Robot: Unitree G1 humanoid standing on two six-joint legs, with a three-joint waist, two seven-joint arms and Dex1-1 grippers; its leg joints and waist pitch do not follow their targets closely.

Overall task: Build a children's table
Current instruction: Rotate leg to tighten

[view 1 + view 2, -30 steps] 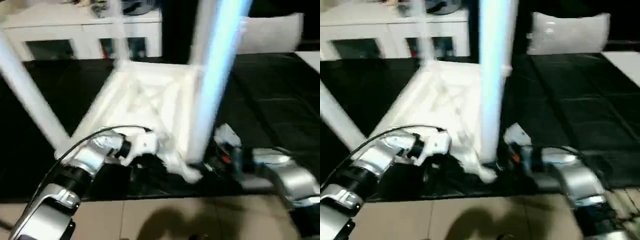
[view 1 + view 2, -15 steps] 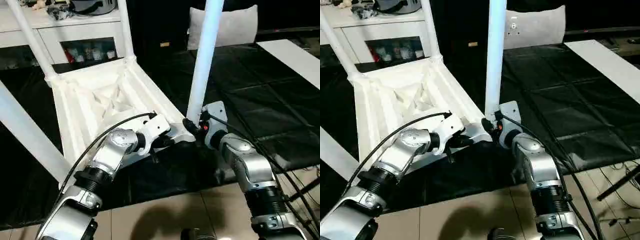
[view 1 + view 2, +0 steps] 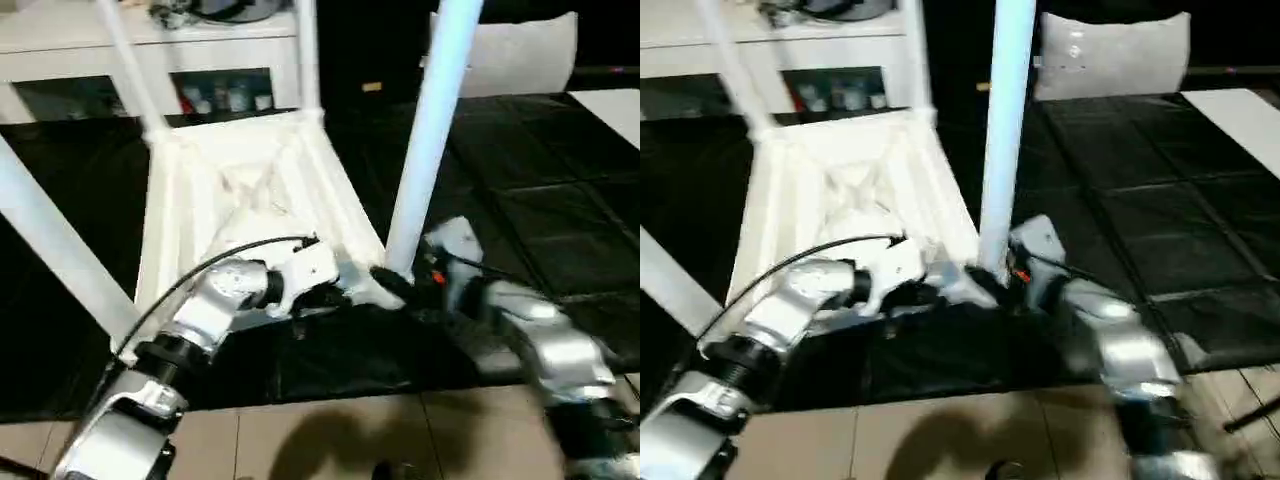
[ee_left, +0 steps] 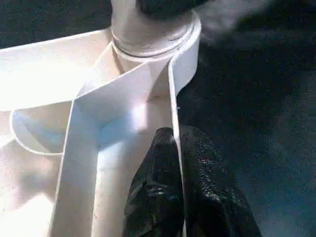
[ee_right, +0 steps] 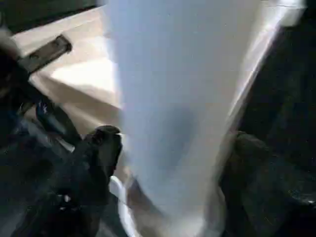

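Observation:
The children's table lies upside down on the black mat, its ribbed underside point(image 3: 250, 170) facing up. White legs stand in its corners: two at the back point(image 3: 130, 70) point(image 3: 305, 60), one at the left point(image 3: 50, 250) and one at the near right point(image 3: 425, 150). My left gripper point(image 4: 177, 136) is shut on the thin rim wall just beside the near right corner socket point(image 4: 153, 29). My right gripper point(image 5: 177, 148) is open, with one black finger point(image 5: 98, 153) on each side of that leg's base.
A white shelf unit point(image 3: 150, 40) stands behind the table. A white cushion point(image 3: 520, 55) lies at the back right and a white board point(image 3: 610, 100) at the far right. The black mat point(image 3: 560, 200) extends to the right. Tiled floor point(image 3: 300, 430) runs along the front.
The head view has swung. My right forearm now shows blurred, lower and farther out to the right of the leg. The left gripper keeps its pinch on the rim.

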